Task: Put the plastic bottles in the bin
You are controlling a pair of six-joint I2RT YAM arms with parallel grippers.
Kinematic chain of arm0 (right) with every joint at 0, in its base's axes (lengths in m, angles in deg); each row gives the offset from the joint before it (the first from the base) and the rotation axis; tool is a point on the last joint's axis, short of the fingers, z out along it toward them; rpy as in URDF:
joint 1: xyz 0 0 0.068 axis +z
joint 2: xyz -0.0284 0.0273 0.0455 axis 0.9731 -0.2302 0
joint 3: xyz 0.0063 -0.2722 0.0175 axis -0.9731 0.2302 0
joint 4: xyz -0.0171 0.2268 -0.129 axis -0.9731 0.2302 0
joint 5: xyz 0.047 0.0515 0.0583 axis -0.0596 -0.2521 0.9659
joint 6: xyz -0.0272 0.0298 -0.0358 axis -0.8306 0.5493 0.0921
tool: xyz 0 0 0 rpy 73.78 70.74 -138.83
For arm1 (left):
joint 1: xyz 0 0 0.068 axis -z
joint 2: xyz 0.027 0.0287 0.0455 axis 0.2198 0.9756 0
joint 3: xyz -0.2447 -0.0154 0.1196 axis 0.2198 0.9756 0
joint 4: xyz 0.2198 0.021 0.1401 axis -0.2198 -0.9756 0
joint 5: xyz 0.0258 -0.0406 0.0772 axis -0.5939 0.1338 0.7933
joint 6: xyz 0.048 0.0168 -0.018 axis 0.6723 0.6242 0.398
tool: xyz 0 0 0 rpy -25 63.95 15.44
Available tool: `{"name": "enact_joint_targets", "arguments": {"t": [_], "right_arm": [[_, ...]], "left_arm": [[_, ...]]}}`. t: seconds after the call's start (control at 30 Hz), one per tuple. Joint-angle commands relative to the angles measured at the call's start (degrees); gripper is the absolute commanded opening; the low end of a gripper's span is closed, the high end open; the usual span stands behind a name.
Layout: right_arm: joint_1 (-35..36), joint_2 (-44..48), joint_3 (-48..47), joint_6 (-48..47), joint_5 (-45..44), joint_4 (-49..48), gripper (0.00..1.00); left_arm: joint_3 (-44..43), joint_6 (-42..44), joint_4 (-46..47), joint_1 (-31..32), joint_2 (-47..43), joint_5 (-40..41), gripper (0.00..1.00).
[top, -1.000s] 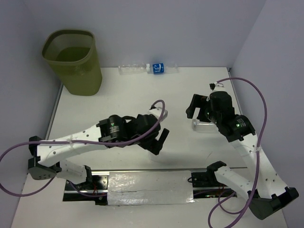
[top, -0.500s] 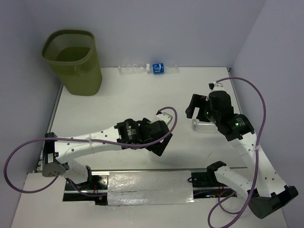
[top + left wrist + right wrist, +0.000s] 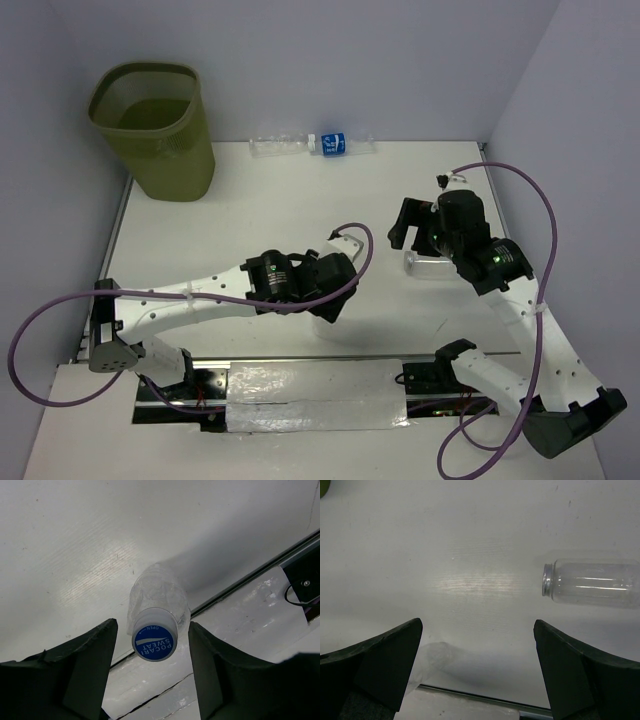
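Left claw (image 3: 152, 626) half closed around capped bottle (image 3: 154, 641), a finger (image 3: 85, 665) on each side. Sliver of gap on one side, other side just touching; no firm grip seen. Bottle upright on table (image 3: 250, 210), by front rail (image 3: 240, 582).

Right claw (image 3: 477, 630) wide open, holds nothing. Hangs over table; capless bottle (image 3: 592, 584) lies on its side, off to one side.

Clear bottle (image 3: 275, 146) and blue-labelled bottle (image 3: 338, 144) lie end to end along back wall. Green bin (image 3: 180, 165) in far left corner, well apart from all bottles.
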Motion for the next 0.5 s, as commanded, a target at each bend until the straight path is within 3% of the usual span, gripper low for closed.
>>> {"name": "enact_joint_targets", "arguments": {"t": [0.0, 0.13, 0.33, 0.47], "right_arm": [[0.3, -0.24, -0.89, 0.65, 0.36, -1.5, 1.0], [0.39, -0.33, -0.72, 0.91, 0.8, -1.5, 1.0], [0.3, -0.51, -0.72, 1.26, 0.97, -1.59, 1.0], [0.3, -0.42, -1.51, 1.09, 0.53, -1.32, 1.0]], "left_arm": [[-1.14, -0.39, 0.64, 0.18, -0.5, 1.37, 0.69], [-1.57, -1.1, -0.5, 0.27, -0.94, 1.72, 0.59], [-4.91, -1.54, -3.22, 0.27, -1.91, 2.77, 0.35], [-11.66, -0.92, -9.63, -0.61, -0.42, 5.49, 0.27]]}}
